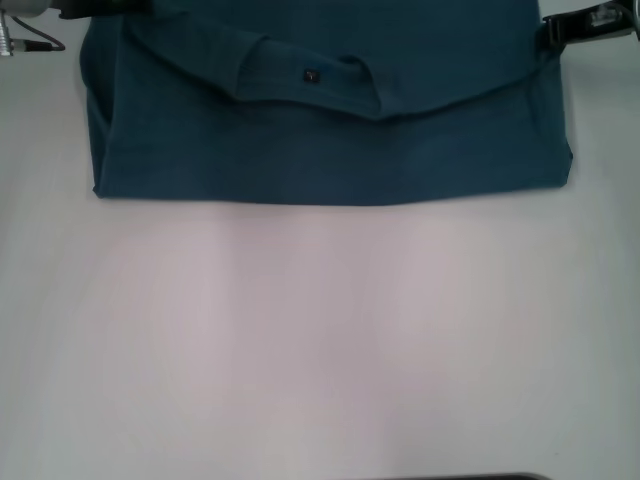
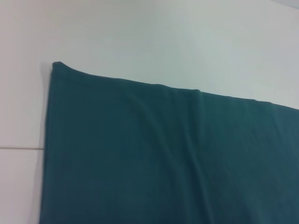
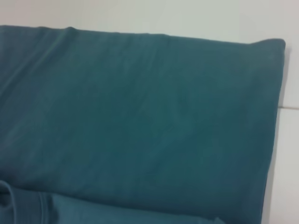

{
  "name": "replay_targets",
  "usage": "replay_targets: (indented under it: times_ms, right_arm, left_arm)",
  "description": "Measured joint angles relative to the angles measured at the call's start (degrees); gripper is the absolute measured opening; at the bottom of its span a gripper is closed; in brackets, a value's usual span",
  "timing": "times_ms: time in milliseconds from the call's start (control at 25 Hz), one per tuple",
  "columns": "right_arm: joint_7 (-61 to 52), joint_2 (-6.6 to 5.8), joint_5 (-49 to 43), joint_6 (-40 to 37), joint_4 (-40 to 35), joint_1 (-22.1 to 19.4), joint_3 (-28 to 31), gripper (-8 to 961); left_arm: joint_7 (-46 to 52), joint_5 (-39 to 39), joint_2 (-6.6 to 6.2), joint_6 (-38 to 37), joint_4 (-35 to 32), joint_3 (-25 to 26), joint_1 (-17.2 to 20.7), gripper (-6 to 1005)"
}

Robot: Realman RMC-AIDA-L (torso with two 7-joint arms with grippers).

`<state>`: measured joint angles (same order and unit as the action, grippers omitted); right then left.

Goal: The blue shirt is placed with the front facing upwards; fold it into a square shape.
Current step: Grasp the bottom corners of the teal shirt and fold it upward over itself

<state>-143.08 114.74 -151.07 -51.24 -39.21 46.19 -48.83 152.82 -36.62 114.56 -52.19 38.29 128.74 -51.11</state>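
The blue shirt (image 1: 330, 140) lies folded across the far part of the white table, its near edge straight. Its ribbed collar (image 1: 300, 75) with a small dark label (image 1: 310, 75) lies on top, turned towards me. The lettering is hidden. In the left wrist view the shirt (image 2: 163, 158) is smooth cloth with one corner against the table. In the right wrist view the shirt (image 3: 140, 121) fills most of the picture, with a folded layer at one edge. My left gripper (image 1: 12, 25) shows only partly at the far left corner. My right gripper (image 1: 585, 25) is at the shirt's far right edge.
The white table (image 1: 320, 340) stretches wide between the shirt and me. A thin seam in the tabletop (image 2: 18, 148) runs beside the shirt. A dark edge (image 1: 470, 477) shows at the very front.
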Motion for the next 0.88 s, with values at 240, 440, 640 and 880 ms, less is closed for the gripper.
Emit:
replay_targets:
  times_ms: [240, 440, 640, 880]
  right_arm:
    - [0.00, 0.36, -0.10, 2.33, 0.36, 1.10, -0.73, 103]
    - [0.00, 0.93, -0.23, 4.21, 1.56, 2.29, -3.34, 109]
    - [-0.02, 1.07, -0.31, 4.50, 2.72, 2.54, -5.10, 114]
    - [-1.23, 0.17, -0.35, 3.31, 2.61, 2.05, -4.53, 121]
  left_arm:
    - [0.11, 0.63, 0.17, 0.45, 0.00, 0.02, -0.12, 57]
    - [0.07, 0.70, 0.30, 0.55, 0.04, -0.02, -0.13, 65]
    - [0.13, 1.10, 0.41, -0.28, 0.01, -0.01, -0.30, 73]
    - [3.02, 1.12, -0.25, -1.00, 0.36, 0.59, 0.10, 82]
